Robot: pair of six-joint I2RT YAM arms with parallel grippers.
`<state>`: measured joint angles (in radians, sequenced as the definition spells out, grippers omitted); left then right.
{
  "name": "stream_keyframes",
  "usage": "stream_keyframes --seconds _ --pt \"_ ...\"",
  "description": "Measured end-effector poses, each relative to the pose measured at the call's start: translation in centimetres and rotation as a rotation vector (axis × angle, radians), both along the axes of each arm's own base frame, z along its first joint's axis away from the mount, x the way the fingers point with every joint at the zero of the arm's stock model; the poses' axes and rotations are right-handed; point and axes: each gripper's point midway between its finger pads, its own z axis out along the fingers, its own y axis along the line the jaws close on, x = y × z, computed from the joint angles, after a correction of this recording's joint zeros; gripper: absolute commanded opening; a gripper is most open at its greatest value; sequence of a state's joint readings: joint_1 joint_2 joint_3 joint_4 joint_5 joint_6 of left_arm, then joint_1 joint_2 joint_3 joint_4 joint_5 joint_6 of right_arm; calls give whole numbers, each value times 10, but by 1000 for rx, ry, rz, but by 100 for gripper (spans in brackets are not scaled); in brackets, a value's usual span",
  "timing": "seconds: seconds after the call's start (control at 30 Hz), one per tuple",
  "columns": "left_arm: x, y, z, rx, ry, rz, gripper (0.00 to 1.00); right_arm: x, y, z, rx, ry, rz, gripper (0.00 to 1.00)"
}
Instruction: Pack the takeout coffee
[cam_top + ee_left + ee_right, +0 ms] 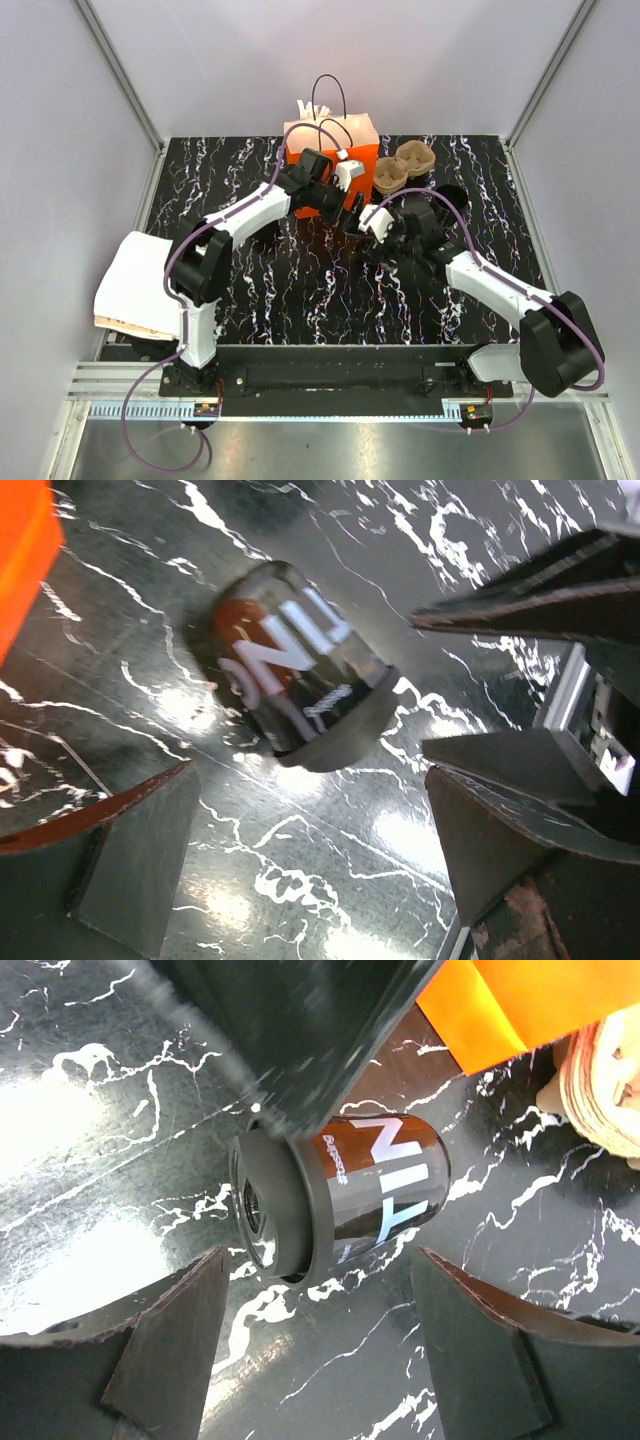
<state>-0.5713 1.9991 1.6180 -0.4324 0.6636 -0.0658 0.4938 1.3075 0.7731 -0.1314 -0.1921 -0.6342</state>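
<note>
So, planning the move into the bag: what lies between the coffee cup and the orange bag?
Only bare marbled tabletop, shown in the left wrist view; the coffee cup lies on its side, apart from the orange bag.

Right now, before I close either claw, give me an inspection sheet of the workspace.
Surface: black marbled table, glossy.
Job's things: takeout coffee lying on its side, lid on; orange paper bag standing at the far edge.
Clutter: pulp cup carrier right of the bag; pale flat stack at the left edge.
Claws: left claw open, right claw open, both at the cup, neither closed on it.
Cables: purple cables along both arms.
Surroundings: grey walls; black round container on the table at the right, behind the right arm.
</note>
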Motion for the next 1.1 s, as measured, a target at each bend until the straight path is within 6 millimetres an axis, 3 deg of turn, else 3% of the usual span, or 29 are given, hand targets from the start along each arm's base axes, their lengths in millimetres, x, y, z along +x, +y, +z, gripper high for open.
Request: stream_keyframes --seconds 0.2,0.47,0.67,0.9,1.1 --pt "-21 7 3 -11 -14 -61 99 -1 7 -2 -21 -6 36 77" --pt "-51 34 34 -16 -115 -153 99 -5 23 6 -80 -67 98 73" --pt "-69 74 38 -2 -131 -196 99 -8 35 8 -177 -135 152 68" --pt "-70 147 20 11 -78 -121 99 -5 46 9 -324 -225 198 57" --pt "-81 180 10 -12 -39 -72 99 -9 49 12 -466 -314 235 55"
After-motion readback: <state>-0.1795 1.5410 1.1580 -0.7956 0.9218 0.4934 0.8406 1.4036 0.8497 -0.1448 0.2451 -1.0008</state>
